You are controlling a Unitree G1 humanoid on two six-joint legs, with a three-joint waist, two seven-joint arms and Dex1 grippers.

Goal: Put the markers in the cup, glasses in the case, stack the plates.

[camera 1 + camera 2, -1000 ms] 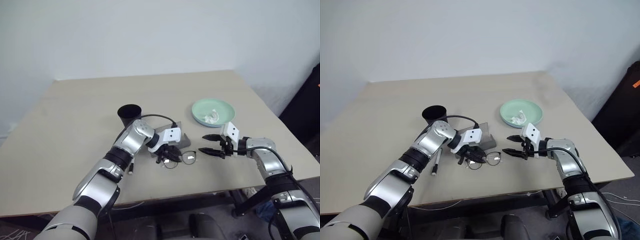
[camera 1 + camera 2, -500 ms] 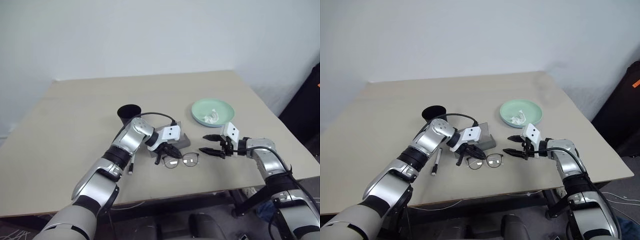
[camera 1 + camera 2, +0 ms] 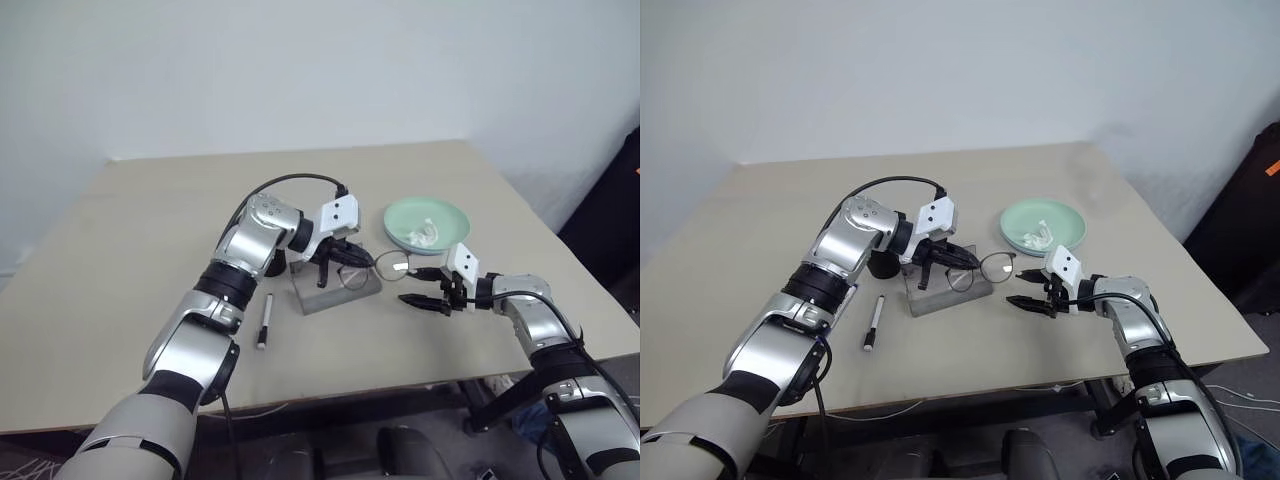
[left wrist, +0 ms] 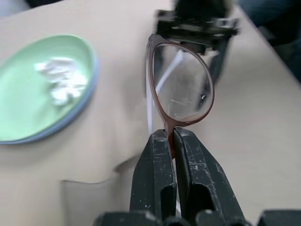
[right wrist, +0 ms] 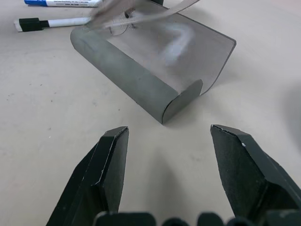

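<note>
Wire-framed glasses (image 3: 982, 268) are hanging above the open grey case (image 3: 948, 291), pinched by the left gripper (image 3: 962, 260); the right gripper (image 3: 1025, 293) is gaping empty nearby.

Your left pincer (image 3: 962, 260) has lifted the glasses (image 3: 981, 270) off the surface (image 3: 760, 230) and now holds them raised above the case (image 3: 940, 295), exposing the marker (image 3: 872, 322) beside it.

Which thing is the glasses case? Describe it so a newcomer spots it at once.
On the beige table, look near the middle front, just in front of the black cup. The case is the grey rectangular box lying open under the glasses held in the left gripper; nothing else there is boxy and grey.
</note>
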